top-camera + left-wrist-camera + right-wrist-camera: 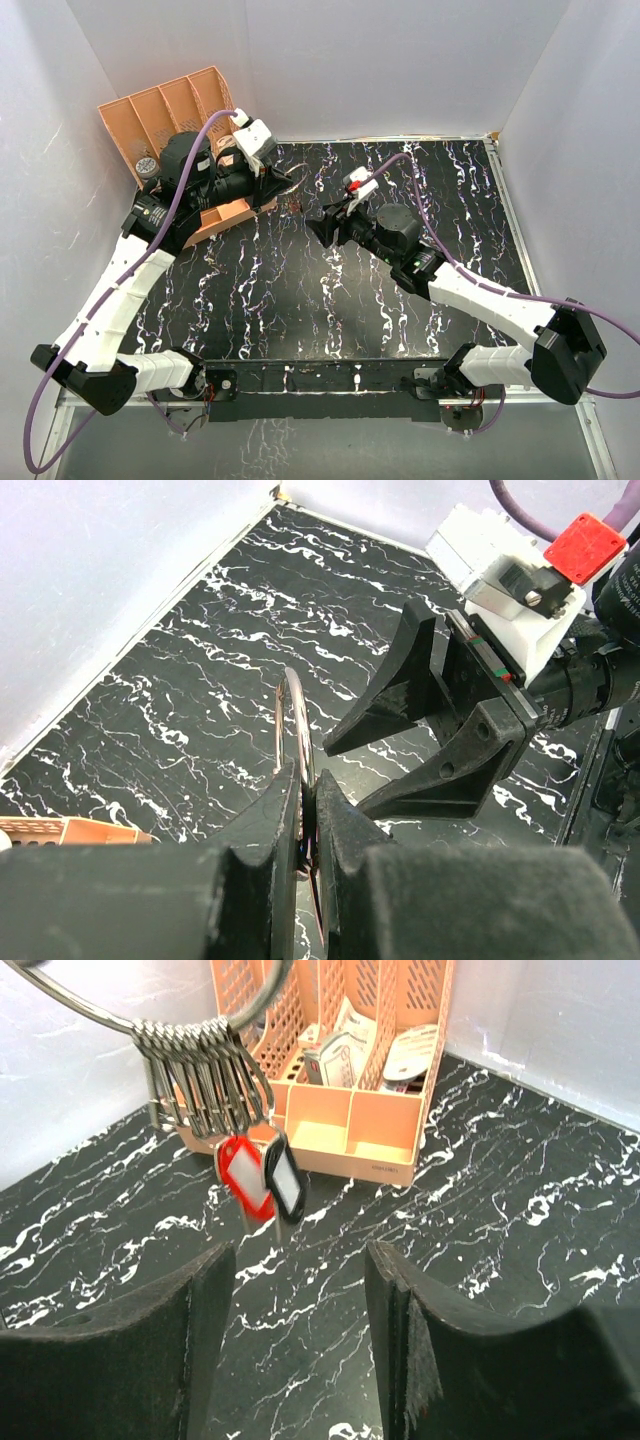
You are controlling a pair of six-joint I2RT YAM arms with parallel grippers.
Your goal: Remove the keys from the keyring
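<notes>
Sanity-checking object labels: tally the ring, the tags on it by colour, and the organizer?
Keyring: 1
Red tag: 1
Black tag: 1
Orange organizer: 1
Total: 4
Small silver hooks on the keyring are too bunched to count and are left out of the total.

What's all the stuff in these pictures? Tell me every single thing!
keyring: one, silver, held up off the table
keys: a bunch, count unclear, silver loops with one red and one black head, hanging from the keyring
organizer: one, orange, back left corner, small things inside
table: one, black with white streaks
left gripper: one, black, shut on the keyring
right gripper: one, black, open, facing the keys, not touching
</notes>
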